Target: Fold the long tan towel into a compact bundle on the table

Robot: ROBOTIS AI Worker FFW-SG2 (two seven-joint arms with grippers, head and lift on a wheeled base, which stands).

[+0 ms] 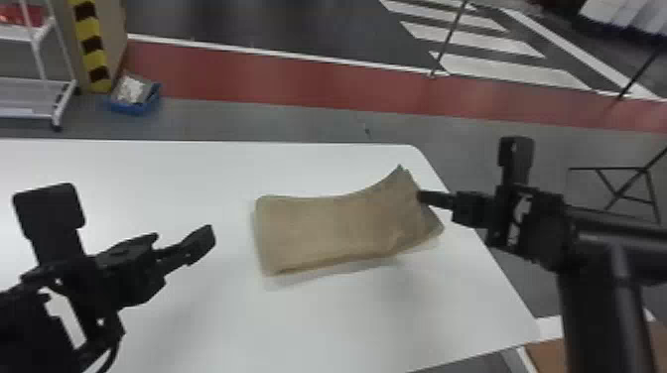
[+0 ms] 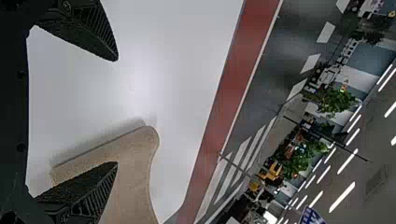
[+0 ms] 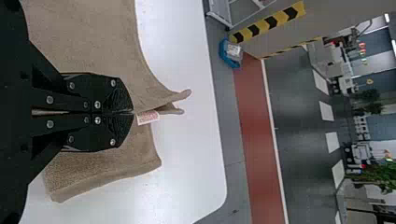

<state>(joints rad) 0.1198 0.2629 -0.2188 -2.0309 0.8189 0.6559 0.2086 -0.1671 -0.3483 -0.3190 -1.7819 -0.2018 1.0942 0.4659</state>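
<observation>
The tan towel [image 1: 337, 223] lies folded in layers on the white table, its right end raised where my right gripper [image 1: 422, 197] pinches the edge. In the right wrist view the right gripper [image 3: 132, 113] is shut on the towel [image 3: 93, 37], beside a small white tag; another layer rests on the table beneath. My left gripper [image 1: 149, 218] stands open to the left of the towel, apart from it. The left wrist view has the left gripper [image 2: 116, 112] with its fingers wide apart and nothing between them; the towel's rounded end [image 2: 140, 154] shows past one finger.
The white table's [image 1: 317, 322] right edge runs close by the towel's raised end. On the floor beyond are a blue bin [image 1: 133, 96] and a white rack [image 1: 62, 94] at the far left. A thin black stand [image 1: 633, 171] is at the right.
</observation>
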